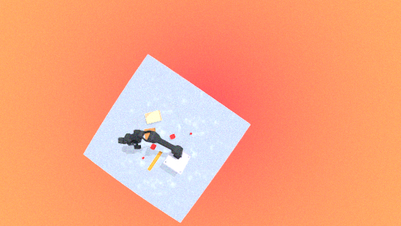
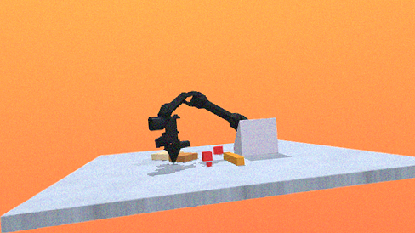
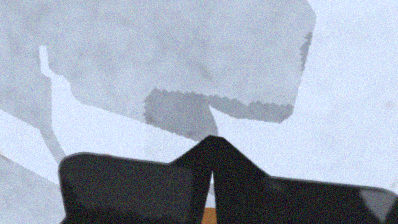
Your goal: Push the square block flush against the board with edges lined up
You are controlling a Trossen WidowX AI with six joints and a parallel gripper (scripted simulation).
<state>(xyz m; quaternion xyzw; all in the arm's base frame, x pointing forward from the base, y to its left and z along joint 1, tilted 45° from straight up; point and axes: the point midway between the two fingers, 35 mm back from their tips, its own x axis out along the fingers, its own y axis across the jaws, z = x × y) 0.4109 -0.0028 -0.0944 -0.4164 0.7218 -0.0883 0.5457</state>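
An orange-brown square block (image 1: 149, 130) (image 2: 187, 156) lies flat on the table, mostly hidden under my arm in the top view. A sliver of it also shows at the bottom of the wrist view (image 3: 210, 216). A cream flat board (image 1: 153, 116) (image 2: 159, 155) lies just beyond it, with a small gap between them in the top view. My gripper (image 1: 137, 140) (image 2: 174, 160) (image 3: 215, 143) is shut and empty. It points straight down, with its tip at table height right beside the orange block's near edge.
A long yellow bar (image 1: 154, 161) (image 2: 234, 158) lies near the arm's white base box (image 1: 177, 163) (image 2: 257, 138). Two red cubes (image 1: 172, 136) (image 1: 153, 147) (image 2: 217, 150) (image 2: 207, 156) and tiny red bits (image 1: 191, 133) (image 1: 143, 158) lie around the arm on the grey table (image 1: 196, 105).
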